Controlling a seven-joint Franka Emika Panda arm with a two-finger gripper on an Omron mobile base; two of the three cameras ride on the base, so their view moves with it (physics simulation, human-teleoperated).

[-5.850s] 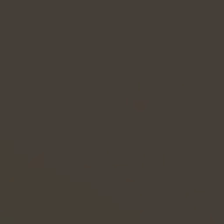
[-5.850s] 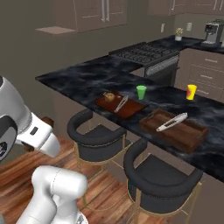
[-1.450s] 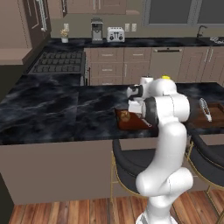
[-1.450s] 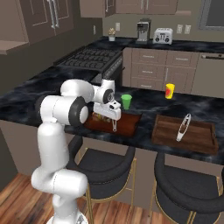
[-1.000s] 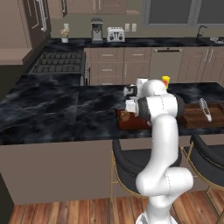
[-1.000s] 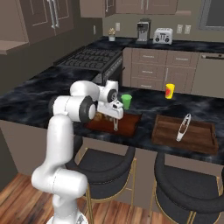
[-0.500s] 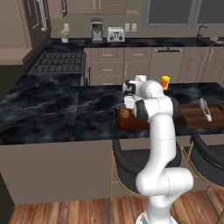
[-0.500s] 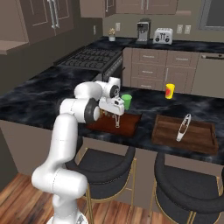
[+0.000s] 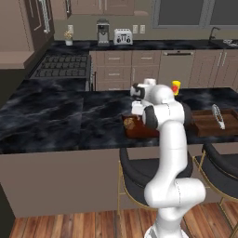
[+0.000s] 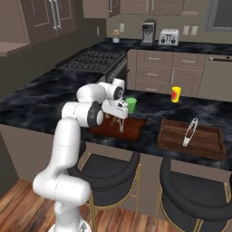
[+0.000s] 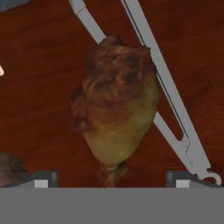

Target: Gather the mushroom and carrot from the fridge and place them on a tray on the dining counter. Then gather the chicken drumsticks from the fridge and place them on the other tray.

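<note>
Inspecting the reddish-brown wooden tray [image 10: 135, 130] on the dining counter's black, white-veined tabletop [image 10: 41, 108]: the arm's hand is stationed directly above this tray, pointing down at it.

Fingers [image 11: 41, 178]: set wide apart and holding nothing. In the hand view the two dark tips stand at either side of the lower edge, with clear tray wood between each tip and the meat.

Chicken drumstick [image 11: 116, 109]: lying across one arm of the tongs on the tray, between the two tips and touching neither. It is golden-brown and glossy, with the darker, broad meaty end away from the tips and the narrow bone end pointing towards them.

Tongs [image 11: 166, 100]: a grey metal pair lies on the same tray. One arm runs alongside the drumstick, and the other passes under it.

A dark rounded shape [image 11: 8, 168] sits on the tray just beside the drumstick, at the frame edge; too little of it is visible to identify it. From the left base view a small brown object [image 9: 129, 123] shows on the tray's near-left part, too small to tell what it is.

Surroundings relative to the tray:
- A green cup [image 10: 131, 105] stands upright just behind it.
- A second wooden tray [image 10: 172, 136] lies well to its right on the same tabletop, carrying another pair of tongs [image 10: 189, 131].
- A yellow cup [image 10: 176, 94] stands behind and to the right.
- Black round stools [image 10: 108, 172] sit below, in front of the tray.
</note>
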